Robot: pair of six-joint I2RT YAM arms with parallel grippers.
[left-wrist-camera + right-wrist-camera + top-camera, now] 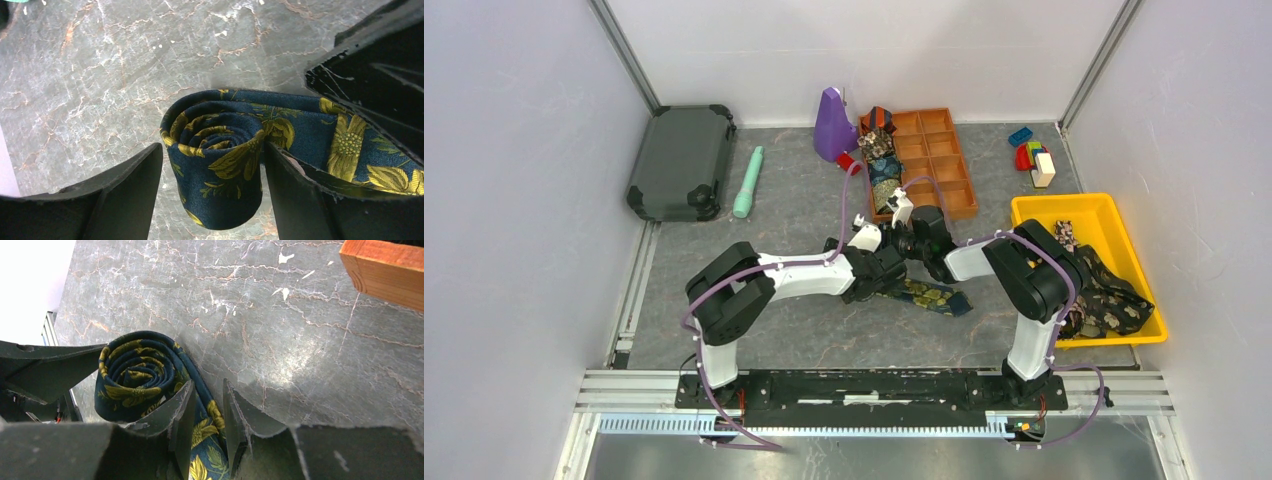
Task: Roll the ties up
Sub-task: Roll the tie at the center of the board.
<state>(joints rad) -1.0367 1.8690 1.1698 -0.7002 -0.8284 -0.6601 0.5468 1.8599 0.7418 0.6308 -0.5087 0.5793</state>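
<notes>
A navy-gold floral tie is partly rolled at mid-table. In the left wrist view the roll (pixel 215 165) sits between the wide-open fingers of my left gripper (pixel 212 150). The right finger (pixel 295 200) touches it, and a small gap shows at the left finger (pixel 125 195). The flat tail (pixel 350 145) runs off to the right. In the right wrist view the roll (pixel 135 375) lies just left of my right gripper (pixel 208 385). That gripper's fingers stand a narrow gap apart over the tail (pixel 210 440). From above, both grippers, left (pixel 886 262) and right (pixel 902 245), hide the roll; only the tail (pixel 934 296) shows.
A wooden compartment tray (pixel 944 170) at the back holds rolled ties (pixel 879 150); its corner shows in the right wrist view (pixel 385 270). A yellow bin (pixel 1114 210) at right holds loose ties (pixel 1114 300). A purple object (pixel 832 125), mint stick (pixel 748 182), dark case (pixel 682 160) and toy blocks (pixel 1034 158) lie behind.
</notes>
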